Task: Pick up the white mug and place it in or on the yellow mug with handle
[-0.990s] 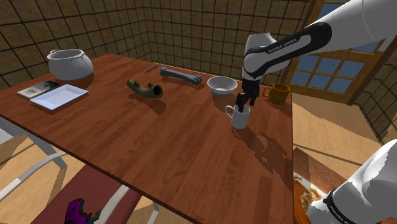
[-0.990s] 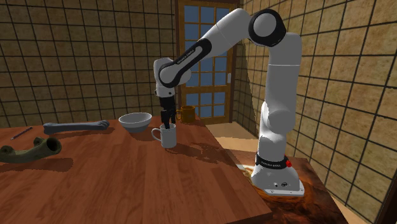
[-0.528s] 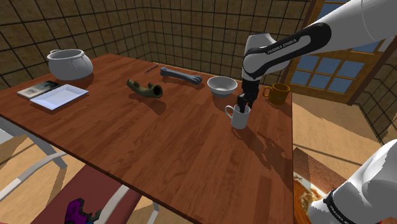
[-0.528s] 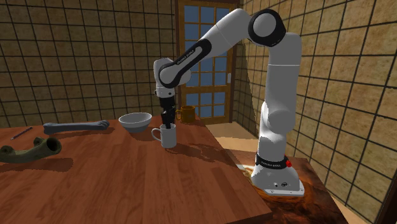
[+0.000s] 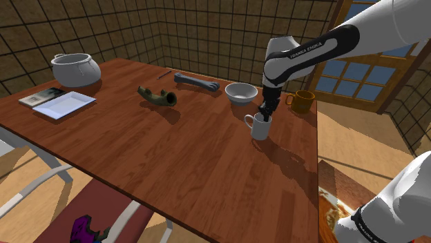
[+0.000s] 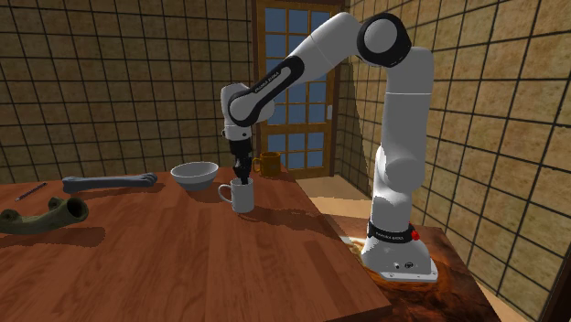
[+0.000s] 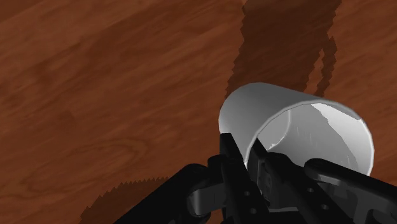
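Fingers (image 7: 232, 154): clamped on the white mug's wall, one inside the rim and one outside.
White mug (image 5: 261, 128): upright on the worktop (image 5: 173, 162), near its edge on the shoulder view's right.
Yellow-brown mug (image 5: 302, 101): by the far corner along that same edge, apart from the white mug.
White bowl (image 5: 241, 92): close to the far edge.

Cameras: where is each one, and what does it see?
Shoulder view: high beside the robot, looking down over the table; shows the white arm and gripper at the white mug.
Second exterior view: off the table's side, facing the whole arm on its stand.
Wrist view: on the hand, looking into the mug; black fingers clasp its wall.
Shared: both outer views show the mug, bowl and yellow mug.
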Available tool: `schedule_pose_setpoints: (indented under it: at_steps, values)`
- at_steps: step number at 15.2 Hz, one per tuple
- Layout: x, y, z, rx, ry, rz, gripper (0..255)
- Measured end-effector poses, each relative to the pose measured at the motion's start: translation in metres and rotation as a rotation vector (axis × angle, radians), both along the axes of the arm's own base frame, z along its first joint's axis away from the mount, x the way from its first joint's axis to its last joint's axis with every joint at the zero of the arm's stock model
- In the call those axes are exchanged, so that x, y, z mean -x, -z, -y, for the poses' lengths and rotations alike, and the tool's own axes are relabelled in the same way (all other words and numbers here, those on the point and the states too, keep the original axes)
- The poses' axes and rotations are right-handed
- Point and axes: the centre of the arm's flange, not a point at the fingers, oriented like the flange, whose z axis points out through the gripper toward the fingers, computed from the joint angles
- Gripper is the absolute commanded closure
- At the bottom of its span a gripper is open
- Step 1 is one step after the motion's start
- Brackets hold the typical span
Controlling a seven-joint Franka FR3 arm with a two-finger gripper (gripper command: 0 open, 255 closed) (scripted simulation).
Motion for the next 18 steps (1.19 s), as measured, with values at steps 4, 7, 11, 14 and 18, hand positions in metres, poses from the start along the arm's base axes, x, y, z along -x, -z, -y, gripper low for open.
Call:
schedule_pose_setpoints:
  at_steps: [4,7,11,14,18]
  values:
    - [0.001,-0.011,0.0,0.0,0.0,0.0,255]
    - [0.001,-0.025,0.0,0.0,0.0,0.0,255]
    - [-0.001,-0.046,0.0,0.0,0.0,0.001,255]
    - [-0.001,-0.063,0.0,0.0,0.0,0.001,255]
    - [-0.001,-0.084,0.0,0.0,0.0,0.001,255]
